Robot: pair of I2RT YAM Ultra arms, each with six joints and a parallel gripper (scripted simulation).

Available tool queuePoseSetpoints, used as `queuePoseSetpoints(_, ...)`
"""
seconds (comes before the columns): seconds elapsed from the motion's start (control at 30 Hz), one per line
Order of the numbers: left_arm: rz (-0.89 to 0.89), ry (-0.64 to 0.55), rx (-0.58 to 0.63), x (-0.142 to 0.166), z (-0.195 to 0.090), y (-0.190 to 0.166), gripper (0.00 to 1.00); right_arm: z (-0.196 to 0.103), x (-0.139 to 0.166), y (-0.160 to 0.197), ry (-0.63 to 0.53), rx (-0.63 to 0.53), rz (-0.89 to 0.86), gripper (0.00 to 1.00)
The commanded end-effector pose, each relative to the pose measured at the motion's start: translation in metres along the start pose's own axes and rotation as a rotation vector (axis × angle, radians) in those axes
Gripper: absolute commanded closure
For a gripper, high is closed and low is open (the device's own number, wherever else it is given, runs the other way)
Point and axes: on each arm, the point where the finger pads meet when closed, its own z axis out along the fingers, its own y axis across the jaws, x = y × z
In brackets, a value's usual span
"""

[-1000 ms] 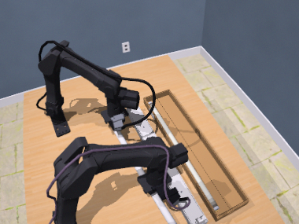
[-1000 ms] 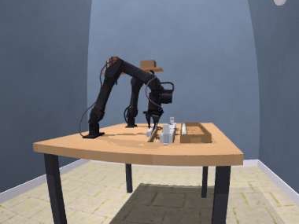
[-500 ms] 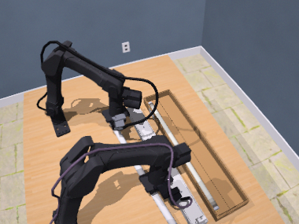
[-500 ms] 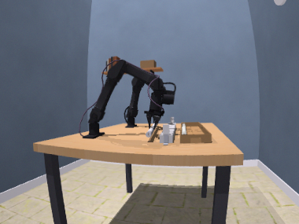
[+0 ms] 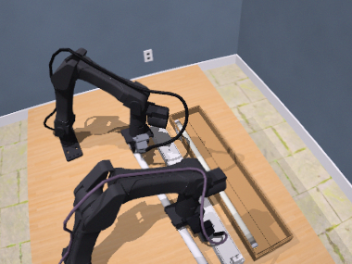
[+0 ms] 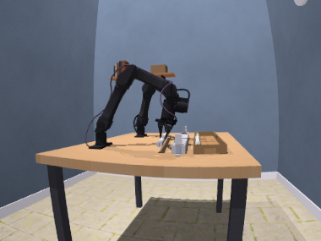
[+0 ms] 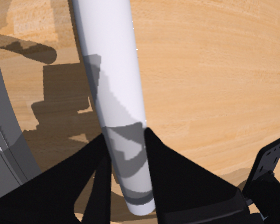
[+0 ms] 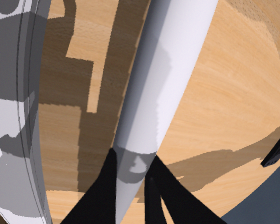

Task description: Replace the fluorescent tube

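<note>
The LED tube [image 5: 163, 199] is a long white tube lying along the bench just left of the grey light fixture [image 5: 172, 157]. My left gripper [image 5: 141, 145] is shut on it near its far end, and the tube's end cap shows between the fingers in the left wrist view [image 7: 128, 136]. My right gripper [image 5: 184, 215] is shut on the same tube further along it, as the right wrist view [image 8: 131, 160] shows. The tube seems slightly off the bench top. The old fluorescent tube [image 5: 221, 194] lies flat inside the brown carton [image 5: 233, 179]. The fixture's lampholders hold no tube.
The carton stands on the bench right of the fixture and parallel to it, as the exterior view also shows [image 6: 209, 142]. Both arm bases stand on the left part of the bench. The bench edge is close behind the near end of the fixture [image 5: 229, 253].
</note>
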Motion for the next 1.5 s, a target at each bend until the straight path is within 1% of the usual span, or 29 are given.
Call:
queuePoseSetpoints(0.0,0.013,-0.035,0.022,-0.007,-0.008,0.0,0.89,-0.007,0.006,0.004,-0.001,-0.007,-0.003,0.89)
queuePoseSetpoints(0.1,0.009,-0.03,0.039,-0.005,-0.006,-0.001,0.89,-0.006,0.002,0.003,0.002,0.009,0.011,0.89)
queuePoseSetpoints(0.13,0.011,-0.033,0.028,-0.006,-0.008,0.0,0.89,-0.011,0.002,0.005,0.001,-0.017,0.011,0.89)
queuePoseSetpoints(0.2,0.011,-0.033,0.028,-0.006,-0.008,0.0,0.89,-0.011,0.002,0.005,0.001,-0.017,0.011,0.89)
queuePoseSetpoints(0.23,0.015,-0.026,0.049,-0.006,-0.005,-0.003,0.89,-0.004,0.001,0.003,0.001,0.022,0.013,0.89)
queuePoseSetpoints(0.4,0.012,-0.027,0.076,-0.005,-0.005,-0.002,0.89,-0.007,0.0,0.002,0.001,0.042,0.016,0.89)
queuePoseSetpoints(0.63,0.014,-0.028,0.125,-0.005,-0.006,-0.003,0.89,-0.006,-0.002,0.001,0.0,0.099,0.02,0.89)
queuePoseSetpoints(0.67,0.014,-0.029,0.131,-0.005,-0.006,-0.003,0.89,-0.006,-0.002,0.001,-0.001,0.103,0.021,0.89)
queuePoseSetpoints(0.7,0.016,-0.033,0.11,-0.008,-0.006,0.001,0.89,-0.011,-0.002,0.006,0.0,0.066,0.021,0.89)
queuePoseSetpoints(0.77,0.016,-0.033,0.11,-0.008,-0.006,0.001,0.89,-0.011,-0.002,0.006,0.0,0.066,0.021,0.89)
queuePoseSetpoints(0.8,0.016,-0.032,0.132,-0.006,-0.007,-0.003,0.89,-0.006,0.0,0.002,0.003,0.108,0.017,0.89)
queuePoseSetpoints(0.83,0.023,-0.042,0.104,-0.009,-0.012,-0.002,0.89,-0.016,-0.001,0.006,0.007,0.052,0.021,0.89)
queuePoseSetpoints(0.9,0.024,-0.055,0.088,-0.01,-0.018,0.0,0.89,-0.024,-0.001,0.007,0.007,0.029,0.021,0.89)
queuePoseSetpoints(1.07,0.018,-0.058,0.091,-0.01,-0.016,0.002,0.89,-0.021,0.0,0.006,0.011,0.041,0.022,0.89)
queuePoseSetpoints(1.13,0.017,-0.038,0.121,-0.009,-0.007,0.0,0.89,-0.005,-0.001,0.006,0.012,0.093,0.022,0.89)
queuePoseSetpoints(1.17,0.011,-0.033,0.132,-0.008,-0.004,0.0,0.89,-0.004,0.0,0.004,0.013,0.101,0.023,0.89)
queuePoseSetpoints(1.2,0.007,-0.037,0.13,-0.006,-0.005,0.001,0.89,-0.008,0.0,0.004,0.013,0.09,0.023,0.89)
queuePoseSetpoints(1.23,0.008,-0.037,0.132,-0.006,-0.006,0.0,0.89,-0.005,0.0,0.005,0.014,0.101,0.023,0.89)
queuePoseSetpoints(1.27,0.023,-0.047,0.111,-0.011,-0.011,0.0,0.89,-0.013,-0.001,0.006,0.012,0.074,0.023,0.89)
queuePoseSetpoints(1.33,0.023,-0.047,0.111,-0.011,-0.011,0.0,0.89,-0.013,-0.001,0.006,0.012,0.074,0.023,0.89)
queuePoseSetpoints(1.37,0.014,-0.033,0.14,-0.007,-0.005,-0.002,0.89,-0.005,0.0,0.003,0.005,0.11,0.018,0.89)
queuePoseSetpoints(1.47,0.009,-0.033,0.153,-0.006,-0.005,-0.001,0.89,-0.005,-0.001,0.003,0.013,0.122,0.025,0.89)
